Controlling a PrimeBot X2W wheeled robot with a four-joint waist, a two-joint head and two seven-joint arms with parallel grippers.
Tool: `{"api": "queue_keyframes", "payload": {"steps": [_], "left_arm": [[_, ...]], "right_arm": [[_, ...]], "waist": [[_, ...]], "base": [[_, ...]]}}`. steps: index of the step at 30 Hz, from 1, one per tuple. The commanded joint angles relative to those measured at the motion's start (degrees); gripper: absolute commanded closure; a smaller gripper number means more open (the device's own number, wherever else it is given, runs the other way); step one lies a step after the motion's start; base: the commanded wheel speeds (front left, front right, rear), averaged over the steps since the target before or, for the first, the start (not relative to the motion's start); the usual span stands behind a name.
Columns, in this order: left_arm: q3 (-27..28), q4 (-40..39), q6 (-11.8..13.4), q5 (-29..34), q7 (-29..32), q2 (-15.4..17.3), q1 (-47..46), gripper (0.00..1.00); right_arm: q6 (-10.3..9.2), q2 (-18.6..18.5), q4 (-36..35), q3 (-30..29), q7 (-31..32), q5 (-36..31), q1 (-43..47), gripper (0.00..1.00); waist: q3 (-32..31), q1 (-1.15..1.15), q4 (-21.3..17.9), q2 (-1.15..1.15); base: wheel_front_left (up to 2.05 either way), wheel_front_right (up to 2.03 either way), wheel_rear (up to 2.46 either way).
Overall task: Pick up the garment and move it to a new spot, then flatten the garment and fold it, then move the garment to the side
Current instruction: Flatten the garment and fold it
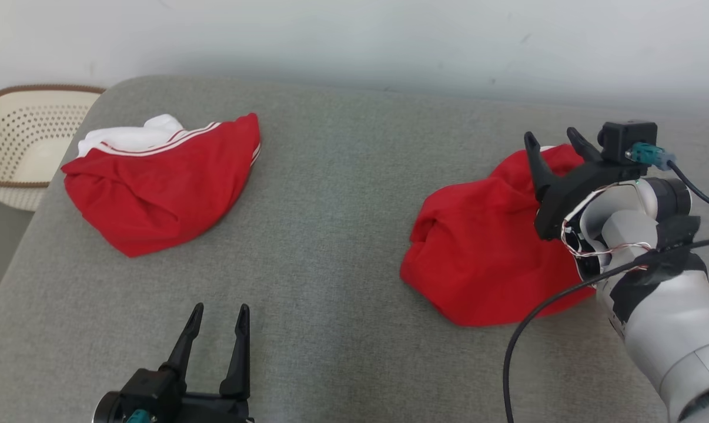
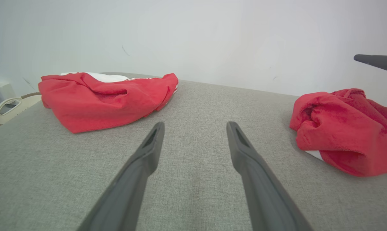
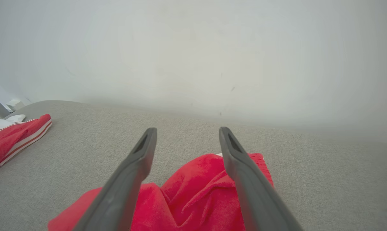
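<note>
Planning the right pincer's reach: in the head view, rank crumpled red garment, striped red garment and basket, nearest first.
1. Crumpled red garment, under the right pincer.
2. Striped red garment, across at left.
3. Basket, farthest left.

The garment (image 1: 478,252) is red, the second garment (image 1: 154,188) red with white stripes, the cushion (image 1: 331,235) grey.

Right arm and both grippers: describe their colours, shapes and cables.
The right gripper has two long, dark, tapering fingers on a black mount, with a black camera box and teal connector. The right forearm is pale grey, banded black; a black cable and thin red-and-white wires run along it. The left gripper has matching dark fingers.
</note>
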Motion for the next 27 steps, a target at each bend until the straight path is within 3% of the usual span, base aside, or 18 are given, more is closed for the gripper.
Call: {"api": "queue_keyframes", "payload": {"steps": [1,11,16,27], "left_arm": [[0.5,0.1,-0.1,0.5,-0.1,0.0,1.1,0.0],[1.9,-0.2,-0.5,1.1,-0.1,0.0,3.2,0.0],[2.0,-0.6,-0.8,1.3,-0.1,0.0,4.0,0.0],[2.9,-1.0,-0.8,1.7,-0.1,0.0,5.6,0.0]], "right_arm": [[-0.03,-0.5,-1.3,0.3,-0.4,0.7,1.8,0.0],[-0.03,-5.7,-14.4,-4.1,-0.6,2.3,11.3,0.0],[-0.04,-8.3,-21.2,-10.5,-0.6,0.4,19.5,0.0],[-0.04,-7.6,-30.2,-22.9,-0.6,-5.2,36.6,0.0]], "waist": [[-1.6,0.0,-1.7,0.0],[-4.3,0.0,-4.5,0.0],[-5.3,0.0,-5.3,0.0],[-6.9,0.0,-6.4,0.0]], "base": [[0.0,0.0,0.0],[0.0,0.0,0.0],[0.0,0.0,0.0],[0.0,0.0,0.0]]}}
